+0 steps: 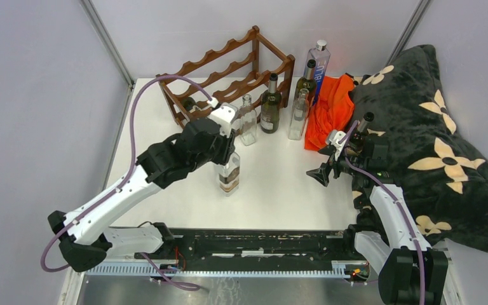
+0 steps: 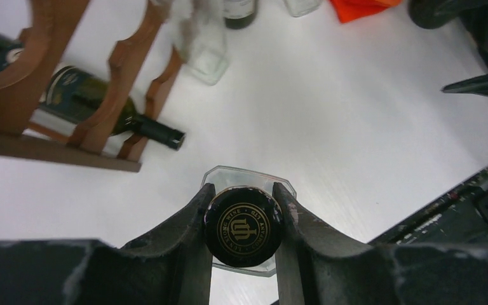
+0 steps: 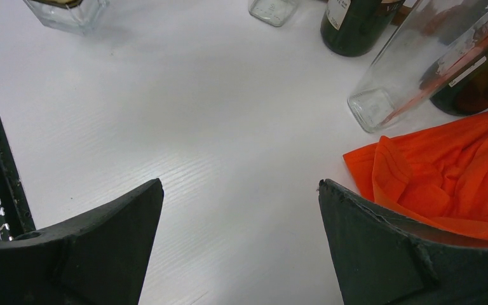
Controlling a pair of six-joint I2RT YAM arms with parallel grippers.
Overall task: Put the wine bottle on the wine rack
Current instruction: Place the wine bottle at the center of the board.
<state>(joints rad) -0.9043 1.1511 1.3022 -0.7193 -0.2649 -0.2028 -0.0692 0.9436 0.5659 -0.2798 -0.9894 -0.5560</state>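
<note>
White counter [image 1: 279, 184] lies under my two arms, with grey walls around it. The wine bottle [image 1: 229, 173] I want is the clear square one with a black cap. It is held upright by my left tool at the middle of the counter, well apart from the wine rack [image 1: 229, 67] at the back.

I think the job now is to carry it to the rack. The cap is round and smooth, so the bottle may slip or swing. I should squeeze firmly and carry it slowly. Later it has to tip onto its side to rest in a dip of the rack, so gentle moves are best. One green bottle [image 2: 92, 101] already lies in the bottom row, so I need a free dip. More standing bottles [image 1: 270, 105] wait just in front of the rack, and I must not bump them.

My left tool [image 2: 243, 188] is closed on the cap from above, one finger touching each side. I cannot tell if the bottle's bottom is off the counter.

My right tool [image 3: 238, 190] is wide open and holds nothing. It hangs over bare counter beside the orange cloth [image 3: 445, 178], near the dark blanket [image 1: 426, 127].
</note>
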